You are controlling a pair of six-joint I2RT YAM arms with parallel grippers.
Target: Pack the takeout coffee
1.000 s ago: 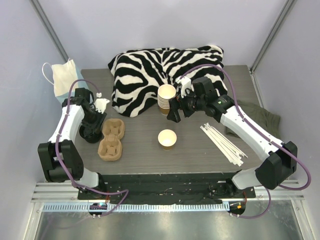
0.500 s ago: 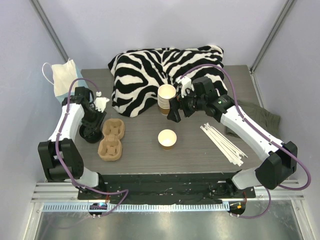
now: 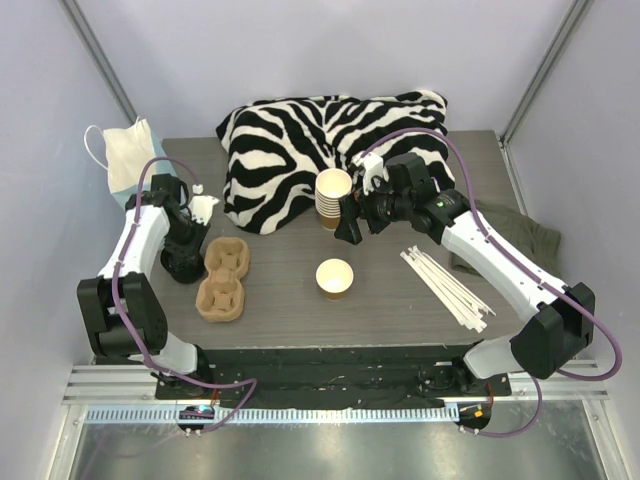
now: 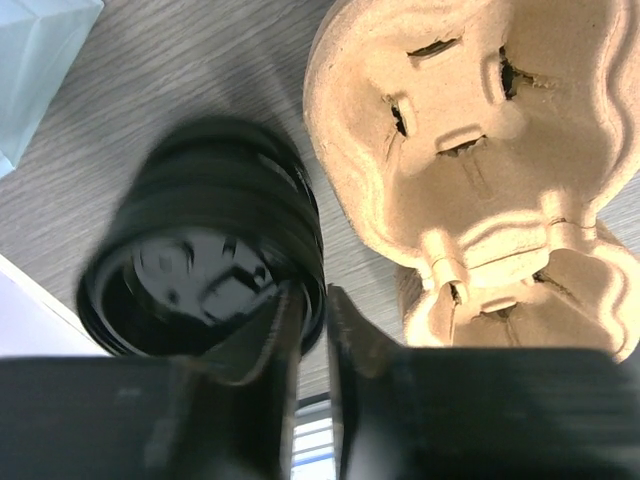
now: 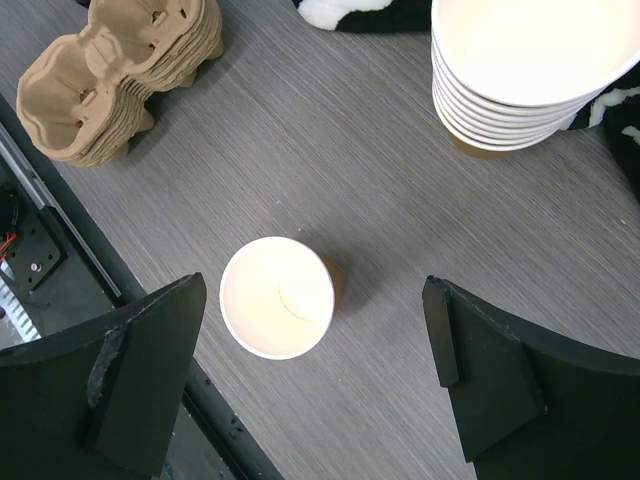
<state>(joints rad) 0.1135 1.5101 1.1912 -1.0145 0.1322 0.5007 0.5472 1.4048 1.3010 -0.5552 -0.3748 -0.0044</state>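
Observation:
No lidded coffee cup shows in any view. One lidless tan paper cup [image 3: 334, 277] stands upright at the table's middle and also shows in the right wrist view [image 5: 277, 297]. My right gripper [image 3: 352, 226] hangs open above it, its fingers [image 5: 150, 350] wide on either side and apart from it. My left gripper [image 3: 184, 250] is down on a stack of black lids [image 3: 183, 268] at the left. In the left wrist view its fingers [image 4: 355, 335] are pinched on the rim of the top black lid [image 4: 200, 250], one inside and one outside.
A stack of brown pulp cup carriers [image 3: 222, 280] lies right beside the lids. A stack of lidless cups [image 3: 333, 197] stands by a zebra-print cloth [image 3: 300, 140]. White stirrers [image 3: 447, 285] lie at the right, a green cloth [image 3: 510, 235] beyond them. A paper bag stands far left.
My left gripper has closed further on the lid stack. The right arm and the lone cup have not moved.

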